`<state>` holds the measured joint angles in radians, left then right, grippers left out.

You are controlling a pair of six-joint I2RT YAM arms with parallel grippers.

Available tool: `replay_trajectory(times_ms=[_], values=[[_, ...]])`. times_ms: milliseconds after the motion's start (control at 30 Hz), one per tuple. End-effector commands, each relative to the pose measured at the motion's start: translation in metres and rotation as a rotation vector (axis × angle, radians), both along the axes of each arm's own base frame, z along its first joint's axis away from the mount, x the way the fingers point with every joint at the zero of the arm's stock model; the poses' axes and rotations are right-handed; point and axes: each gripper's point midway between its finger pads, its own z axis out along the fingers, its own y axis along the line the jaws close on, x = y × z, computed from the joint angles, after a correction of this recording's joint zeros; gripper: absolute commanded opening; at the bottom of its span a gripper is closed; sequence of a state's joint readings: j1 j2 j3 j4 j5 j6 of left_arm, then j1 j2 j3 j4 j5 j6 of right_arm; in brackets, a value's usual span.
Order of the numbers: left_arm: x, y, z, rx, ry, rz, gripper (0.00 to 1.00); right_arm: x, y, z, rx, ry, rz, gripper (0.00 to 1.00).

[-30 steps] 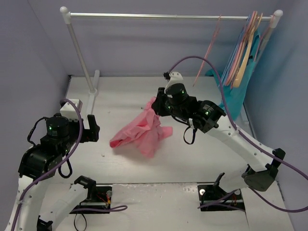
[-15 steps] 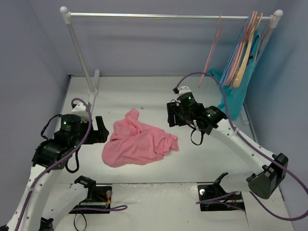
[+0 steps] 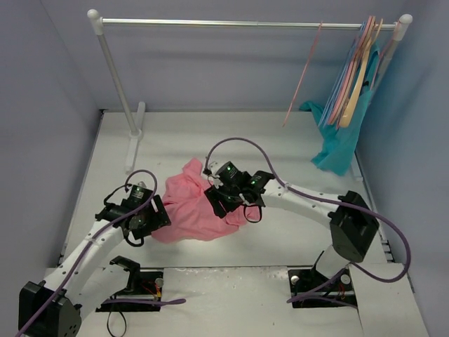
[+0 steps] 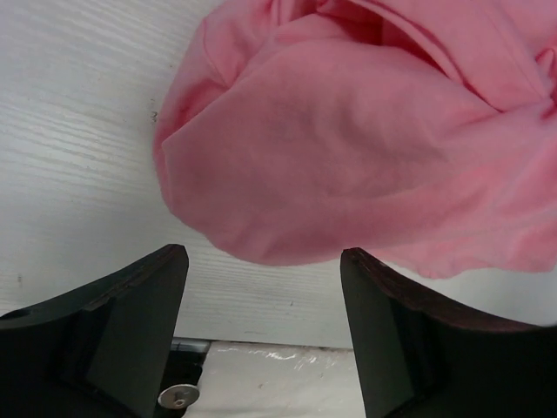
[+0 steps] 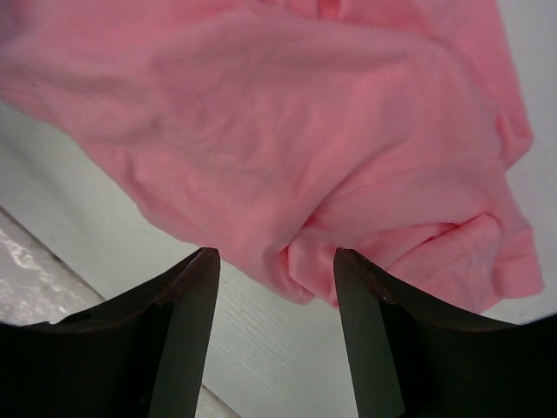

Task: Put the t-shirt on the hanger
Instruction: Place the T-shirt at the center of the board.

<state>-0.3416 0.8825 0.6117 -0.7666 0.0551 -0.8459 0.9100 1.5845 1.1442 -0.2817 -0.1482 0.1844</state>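
Hardly begun, I judge. The t-shirt (image 3: 189, 210) lies crumpled on the table (image 3: 295, 154), its edge just ahead of the left gripper (image 4: 261, 348) and a fold right at the tips of the right gripper (image 5: 274, 340). Both have their jaws apart and hold nothing (neither pinches cloth). The hanger (image 3: 303, 74) hangs on the rail (image 3: 231, 24), well beyond the right gripper. Grasping, spreading and threading all remain.

No readable text, labels, brands, numbers or signs on anything in view.
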Motion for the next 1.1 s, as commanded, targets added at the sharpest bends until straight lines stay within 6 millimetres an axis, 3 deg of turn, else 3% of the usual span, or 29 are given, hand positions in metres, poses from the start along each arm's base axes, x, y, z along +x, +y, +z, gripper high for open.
replay_trajectory(times_ms=[0,133,233,300,333,367,400,433,500,533,600,633,667,733,800,833,867,900,933,1067], values=[[0.021,-0.006,0.002,-0.052,-0.071,0.118,0.69,-0.003,0.008,-0.019,0.018,0.026,0.042,0.55],[0.015,-0.007,-0.021,-0.063,-0.032,0.146,0.64,-0.012,0.004,-0.051,-0.019,0.083,0.045,0.5],[0.019,-0.011,-0.032,-0.085,-0.039,0.141,0.56,-0.016,0.003,-0.065,-0.038,0.111,0.05,0.38],[0.024,-0.013,-0.036,-0.083,-0.046,0.131,0.4,-0.013,0.002,-0.064,-0.042,0.1,0.045,0.1],[0.029,-0.015,-0.031,-0.085,-0.059,0.121,0.31,-0.009,0.001,-0.061,-0.048,0.074,0.037,0.01],[0.031,-0.015,-0.029,-0.069,-0.059,0.097,0.14,-0.003,0.004,-0.047,-0.027,0.039,0.033,0.0],[0.035,-0.015,-0.023,-0.064,-0.069,0.086,0.08,0.0,0.0,-0.04,-0.037,0.023,0.025,0.0],[0.048,-0.017,-0.003,-0.057,-0.116,0.06,0.03,0.013,0.0,-0.02,-0.027,-0.036,0.008,0.0],[0.061,-0.019,0.023,-0.051,-0.174,0.035,0.0,0.021,-0.012,-0.001,-0.05,-0.064,-0.021,0.0],[0.079,-0.023,0.056,-0.063,-0.251,0.022,0.0,0.033,-0.02,0.017,-0.035,-0.101,-0.056,0.0],[0.088,-0.024,0.085,-0.042,-0.291,-0.023,0.0,0.044,-0.031,0.042,-0.036,-0.126,-0.091,0.0],[0.103,-0.029,0.116,-0.049,-0.344,-0.035,0.0,0.056,-0.045,0.054,-0.034,-0.144,-0.138,0.0],[0.105,-0.028,0.123,-0.025,-0.34,-0.06,0.0,0.065,-0.052,0.067,-0.026,-0.157,-0.168,0.0],[0.121,-0.032,0.145,-0.008,-0.36,-0.094,0.0,0.073,-0.072,0.073,-0.046,-0.129,-0.223,0.0],[0.134,-0.037,0.15,-0.001,-0.366,-0.111,0.0,0.091,-0.101,0.075,-0.057,-0.101,-0.327,0.0],[0.143,-0.041,0.141,0.007,-0.338,-0.124,0.02,0.097,-0.109,0.068,-0.07,-0.081,-0.36,0.03],[0.152,-0.046,0.142,0.004,-0.355,-0.148,0.09,0.105,-0.122,0.063,-0.079,-0.063,-0.417,0.15],[0.16,-0.05,0.128,0.013,-0.318,-0.162,0.28,0.108,-0.126,0.061,-0.083,-0.055,-0.434,0.32],[0.163,-0.053,0.122,0.012,-0.302,-0.176,0.34,0.109,-0.126,0.056,-0.094,-0.045,-0.436,0.51],[0.166,-0.057,0.107,0.028,-0.238,-0.223,0.43,0.107,-0.103,0.069,-0.016,-0.101,-0.378,0.61]])
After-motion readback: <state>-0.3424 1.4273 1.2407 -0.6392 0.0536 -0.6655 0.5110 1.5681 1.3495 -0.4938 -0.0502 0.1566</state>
